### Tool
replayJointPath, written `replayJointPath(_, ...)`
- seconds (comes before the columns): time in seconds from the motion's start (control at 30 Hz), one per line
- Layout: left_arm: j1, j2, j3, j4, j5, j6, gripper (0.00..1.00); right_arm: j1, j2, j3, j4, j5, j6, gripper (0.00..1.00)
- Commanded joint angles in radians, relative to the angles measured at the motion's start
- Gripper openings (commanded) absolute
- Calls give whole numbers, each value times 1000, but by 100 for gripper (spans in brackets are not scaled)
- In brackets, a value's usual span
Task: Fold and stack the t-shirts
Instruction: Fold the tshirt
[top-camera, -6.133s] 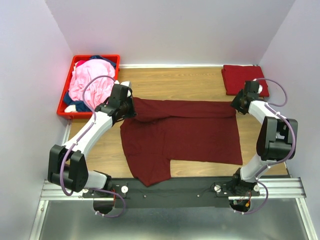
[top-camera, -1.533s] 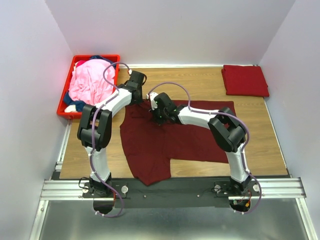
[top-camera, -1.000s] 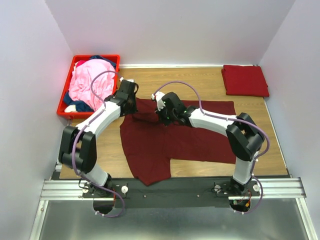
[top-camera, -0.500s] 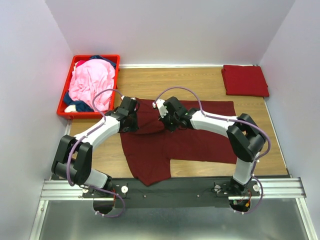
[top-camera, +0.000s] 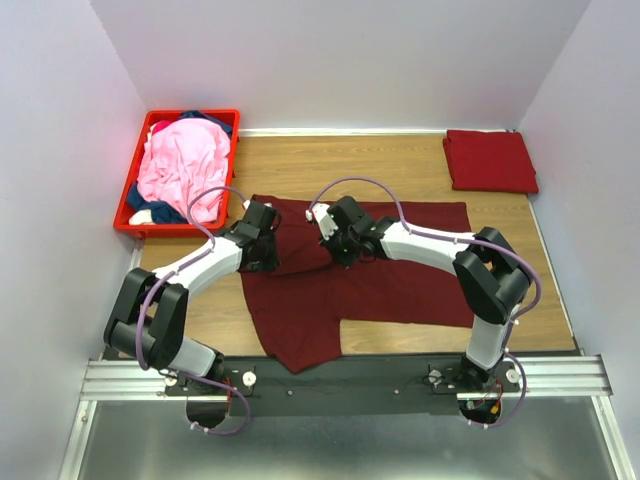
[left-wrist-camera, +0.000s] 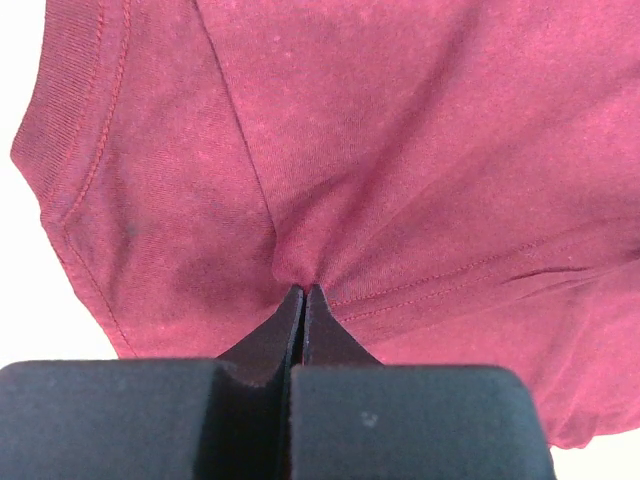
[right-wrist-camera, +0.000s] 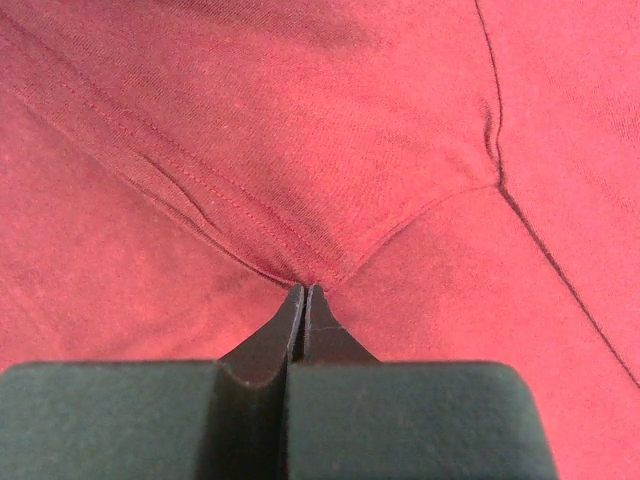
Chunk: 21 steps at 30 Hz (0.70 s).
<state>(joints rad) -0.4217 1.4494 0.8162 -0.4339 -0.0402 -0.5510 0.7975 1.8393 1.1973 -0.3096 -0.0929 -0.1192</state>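
A dark maroon t-shirt (top-camera: 400, 270) lies spread across the middle of the table, its far left part lifted and doubled over toward the front. My left gripper (top-camera: 266, 256) is shut on a pinch of that maroon cloth (left-wrist-camera: 300, 200) beside a stitched hem, tips together (left-wrist-camera: 303, 291). About a hand's width to its right, my right gripper (top-camera: 346, 244) is shut on the same shirt's hem (right-wrist-camera: 290, 230), tips together (right-wrist-camera: 303, 291). A folded red t-shirt (top-camera: 489, 160) rests at the back right corner. Pink (top-camera: 180, 165) and navy (top-camera: 141, 198) t-shirts are heaped in the crate.
The red plastic crate (top-camera: 193, 113) stands at the back left beside the left wall. Bare wood shows along the back edge (top-camera: 360, 160) and to the right of the maroon shirt (top-camera: 520, 280). Purple cables loop above both wrists.
My right gripper has swung left from the back right to the middle and closed on the maroon shirt's hem, and my left gripper has drawn the shirt's far left edge a little toward the front, so that part now folds over the shirt. Both are now shut.
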Motion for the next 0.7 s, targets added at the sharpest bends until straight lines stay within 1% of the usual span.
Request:
replayJointPath(0.0,-11,3,-20,18,-4,-20,1,3,11,5,-52,2,-23,2)
replayJointPath(0.2,-19,23,-29,37,-3,-20,4,3,8,7,-66,15,-34,2)
replayJointPath(0.33,-25,25,-40,40,3,-24,10,3,14,7,-74,2,-34,6)
replayJointPath(0.4,-25,11,-45,40,5,-27,14,3,18,11,-85,-13,-30,16)
replayJointPath(0.43,-26,-1,-42,38,2,-30,21,5,17,18,-89,-21,-22,23)
replayJointPath(0.53,-25,-23,-28,29,-3,-35,27,3,5,28,-92,-5,7,31)
replayJointPath(0.57,-26,-35,-6,14,-10,-35,29,2,-8,38,-92,11,22,37)
replayJointPath(0.6,-25,-41,9,6,-15,-32,30,-4,-15,41,-92,19,29,40)
replayJointPath(0.63,-26,-47,27,-12,-32,-29,35,-9,-23,50,-94,27,36,41)
replayJointPath(0.67,-25,-55,69,-23,-41,-24,36,-17,-31,56,-94,44,50,45)
